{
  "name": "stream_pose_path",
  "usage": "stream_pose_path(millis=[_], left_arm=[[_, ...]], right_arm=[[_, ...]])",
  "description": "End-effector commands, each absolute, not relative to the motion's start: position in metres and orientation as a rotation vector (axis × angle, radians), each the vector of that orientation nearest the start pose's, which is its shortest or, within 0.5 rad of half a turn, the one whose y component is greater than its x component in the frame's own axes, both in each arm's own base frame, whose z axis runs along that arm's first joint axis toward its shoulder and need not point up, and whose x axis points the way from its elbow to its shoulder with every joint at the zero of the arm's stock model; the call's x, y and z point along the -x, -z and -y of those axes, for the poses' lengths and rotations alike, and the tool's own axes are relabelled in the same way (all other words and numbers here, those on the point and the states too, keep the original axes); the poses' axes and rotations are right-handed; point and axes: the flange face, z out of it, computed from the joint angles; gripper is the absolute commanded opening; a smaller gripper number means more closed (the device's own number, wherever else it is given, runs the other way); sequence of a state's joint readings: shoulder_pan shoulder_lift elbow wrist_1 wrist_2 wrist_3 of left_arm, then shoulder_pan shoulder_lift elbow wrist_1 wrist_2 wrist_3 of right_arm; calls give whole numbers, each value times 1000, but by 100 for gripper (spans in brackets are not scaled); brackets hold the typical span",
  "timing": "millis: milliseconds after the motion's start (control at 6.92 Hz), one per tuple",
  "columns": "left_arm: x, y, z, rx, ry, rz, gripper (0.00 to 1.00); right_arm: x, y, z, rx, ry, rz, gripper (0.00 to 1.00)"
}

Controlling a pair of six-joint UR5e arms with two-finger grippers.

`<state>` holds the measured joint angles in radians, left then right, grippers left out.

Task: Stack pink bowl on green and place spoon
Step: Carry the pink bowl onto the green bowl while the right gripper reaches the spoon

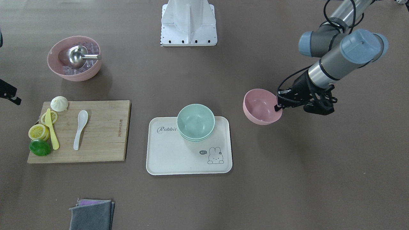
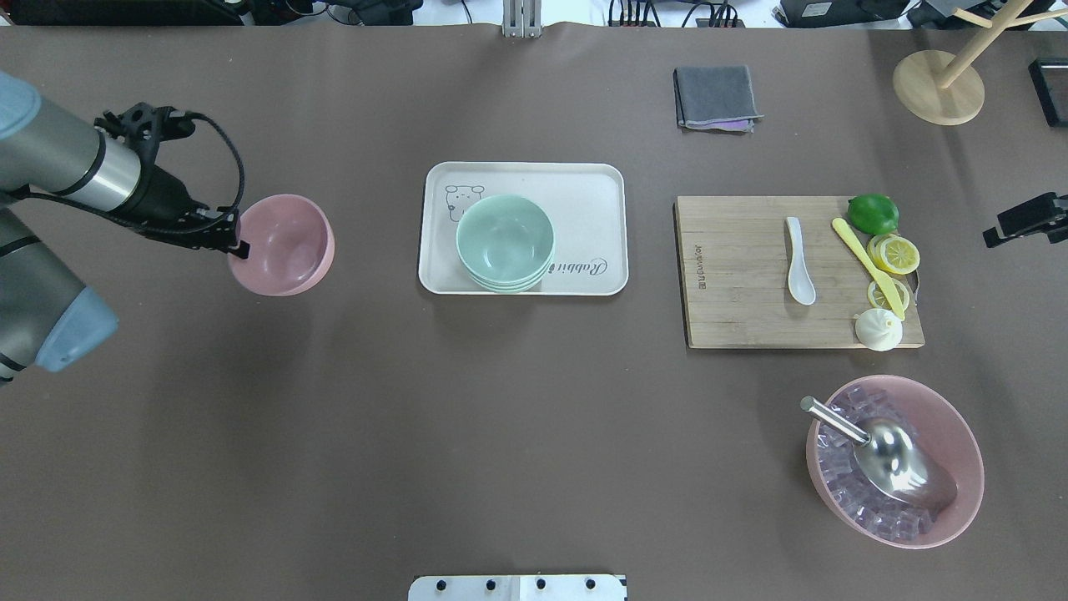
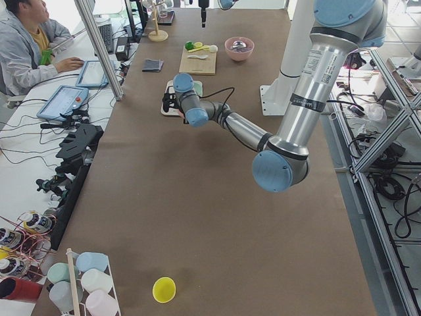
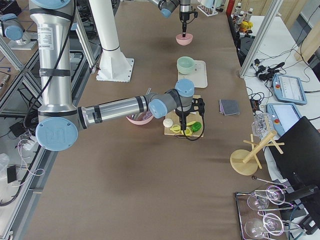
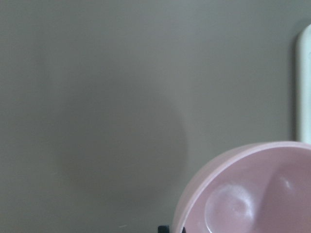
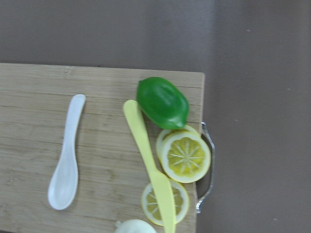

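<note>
Brown tabletop (image 2: 534, 434) lay beneath the pink bowl (image 2: 288, 242), its rim pinched by the left hand (image 2: 239, 245), apparently lifted clear. Keeping it level and centred over the green bowl (image 2: 505, 238) before lowering would seat it squarely; the spoon (image 2: 798, 260) lay on the cutting board (image 2: 734, 317).

Overhead and front-facing cameras look steeply down on the tabletop (image 2: 501, 401) from opposite long edges, sharing the tray (image 2: 584, 192); side cameras look along it; wrist cameras sit close above it, the left probably closest.
</note>
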<state>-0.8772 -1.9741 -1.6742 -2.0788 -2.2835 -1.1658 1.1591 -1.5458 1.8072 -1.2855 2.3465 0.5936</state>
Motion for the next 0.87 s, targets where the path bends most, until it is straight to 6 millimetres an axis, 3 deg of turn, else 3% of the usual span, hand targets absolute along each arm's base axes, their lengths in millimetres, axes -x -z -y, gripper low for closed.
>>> stream_pose_path(millis=[0, 145, 289, 434, 723], left_arm=[[-402, -233, 527, -11, 154, -1134, 0], [-432, -203, 526, -16, 154, -1100, 0], [-463, -196, 529, -46, 158, -1075, 0], [-487, -180, 542, -52, 162, -1062, 0], [-499, -179, 536, -46, 146, -1065, 0]], right_arm=[[226, -446, 494, -65, 12, 914, 100], [261, -431, 490, -70, 5, 898, 100], [280, -425, 488, -73, 1, 886, 100], [284, -429, 487, -66, 4, 881, 100], [298, -432, 486, -19, -61, 873, 100]])
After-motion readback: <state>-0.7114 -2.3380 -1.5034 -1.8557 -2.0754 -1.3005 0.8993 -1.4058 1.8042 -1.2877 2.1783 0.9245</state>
